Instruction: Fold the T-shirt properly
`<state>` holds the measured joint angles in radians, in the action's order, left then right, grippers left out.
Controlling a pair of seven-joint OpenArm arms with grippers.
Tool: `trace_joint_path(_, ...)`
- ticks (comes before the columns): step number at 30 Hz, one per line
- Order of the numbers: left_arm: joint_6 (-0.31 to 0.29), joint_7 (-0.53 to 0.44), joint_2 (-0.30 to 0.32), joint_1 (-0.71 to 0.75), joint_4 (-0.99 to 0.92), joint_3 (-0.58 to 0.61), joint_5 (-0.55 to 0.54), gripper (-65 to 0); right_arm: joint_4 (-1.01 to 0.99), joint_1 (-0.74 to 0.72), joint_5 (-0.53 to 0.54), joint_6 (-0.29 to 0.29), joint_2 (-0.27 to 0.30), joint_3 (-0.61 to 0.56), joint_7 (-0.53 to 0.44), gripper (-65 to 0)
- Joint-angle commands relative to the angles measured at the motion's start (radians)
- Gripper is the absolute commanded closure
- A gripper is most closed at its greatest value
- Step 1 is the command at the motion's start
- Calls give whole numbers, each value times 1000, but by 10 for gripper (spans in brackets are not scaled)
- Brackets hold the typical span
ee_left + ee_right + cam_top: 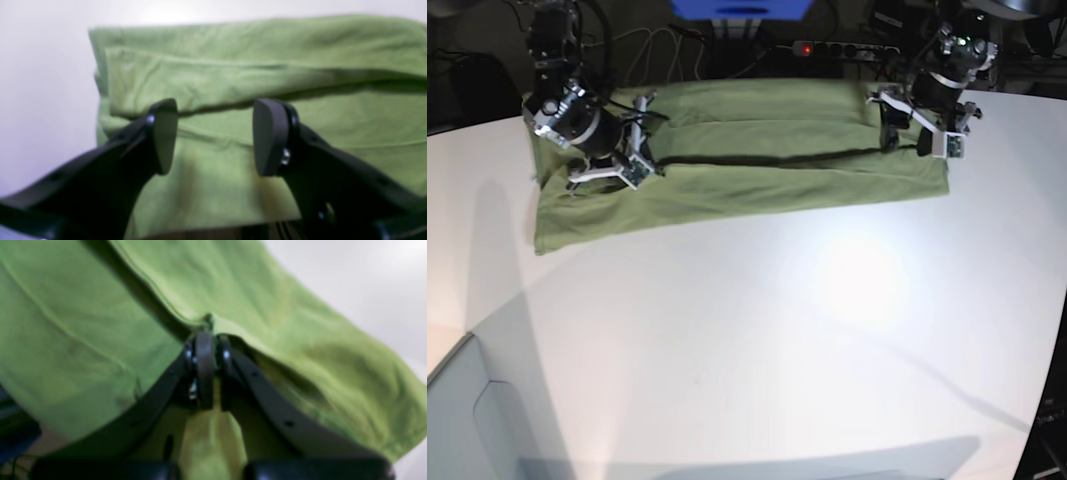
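The olive-green T-shirt (757,160) lies as a long band across the far side of the white table (777,330), with a folded flap along its middle. In the right wrist view my right gripper (208,338) is shut on the T-shirt (273,306), pinching the hemmed edge of a fold. In the base view the right gripper (639,158) sits at the cloth's left end. My left gripper (213,135) stands open just above the T-shirt (233,76), near the flap's edge, with nothing between its pads. In the base view the left gripper (907,142) is at the shirt's right end.
Behind the table lie a power strip (847,47) with a red light, loose cables and a blue object (742,8). The table's left corner drops off at the lower left of the base view.
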<state>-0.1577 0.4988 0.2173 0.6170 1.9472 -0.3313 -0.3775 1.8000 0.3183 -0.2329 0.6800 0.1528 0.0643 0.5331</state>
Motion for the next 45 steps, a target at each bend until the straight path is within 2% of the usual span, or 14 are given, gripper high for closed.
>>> trace_joint_path(1,2,-19,3,5,24,-18,-5,-350,17,2,13,18,1,2,-17,-1)
trace_joint_path(7,2,-18,4,-1,31,-38,-5,-350,16,14,13,18,37,-2,-15,-2)
trace_joint_path(11,2,-18,8,-3,31,-48,-5,-350,33,32,13,18,41,4,-15,-10)
trace_joint_path(15,2,-18,1,-4,33,-88,-7,-350,83,57,13,18,60,6,-14,-117)
trace_joint_path(21,0,-18,4,-6,33,-134,-7,-350,157,75,13,18,54,6,-14,-329)
trace_joint_path(23,0,-18,4,-6,33,-148,-7,-350,165,66,13,18,52,7,-15,-370)
trace_joint_path(30,0,-18,8,-4,31,-159,-7,-350,159,-54,13,18,55,168,-9,-378)
trace_joint_path(35,0,-18,3,-4,31,-159,-7,-350,85,-103,13,18,60,197,77,-378)
trace_joint_path(45,0,-18,3,-6,27,-154,-7,-350,45,-25,13,18,54,223,86,-378)
